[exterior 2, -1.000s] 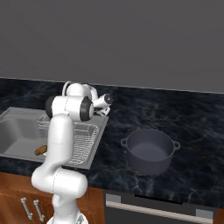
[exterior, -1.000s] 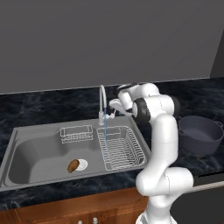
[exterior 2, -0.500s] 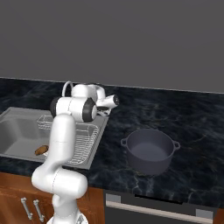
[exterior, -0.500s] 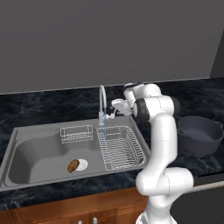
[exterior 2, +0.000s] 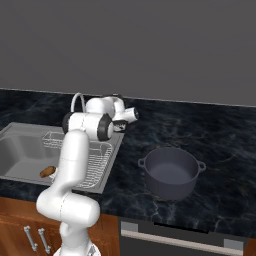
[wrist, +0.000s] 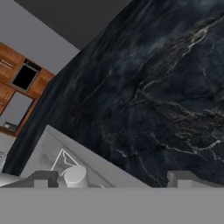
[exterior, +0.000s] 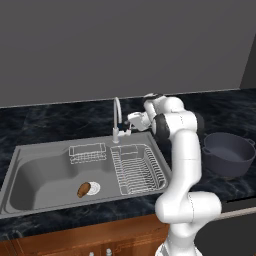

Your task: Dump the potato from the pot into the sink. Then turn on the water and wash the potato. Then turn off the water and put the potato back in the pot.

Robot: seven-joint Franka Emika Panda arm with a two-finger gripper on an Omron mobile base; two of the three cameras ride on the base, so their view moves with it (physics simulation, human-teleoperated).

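A: What is the room like?

B: A black marble counter with pale veins (exterior 2: 210, 145) runs under a plain grey wall (exterior: 125, 45). Set into it is the large rectangular grey steel sink (exterior: 45, 172), and below are brown wooden cabinet fronts (exterior 2: 20, 225).

A: Where is the small brown-orange oval potato?

B: The potato (exterior: 84, 189) lies on the sink floor, touching the left side of the round white drain (exterior: 93, 188). The wide dark blue-grey round pot (exterior 2: 171, 171) stands upright on the counter to the right of the sink, well apart from the potato.

A: And the two-finger gripper?

B: The gripper (exterior: 126, 128) hangs just beside the slender curved silver faucet (exterior: 116, 119), near its base, above the sink's back rim. Its jaws stand wide apart with nothing held between them.

A: What differs between the cameras?

B: The left base view gives the small wire basket (exterior: 87, 152) and the larger wire rack (exterior: 137, 169) plainly. In the right base view the arm hides much of the sink. The hand view looks tilted along the counter, with a sink corner and a grey cylindrical stub (wrist: 75, 176) between the grey finger tips (wrist: 43, 178).
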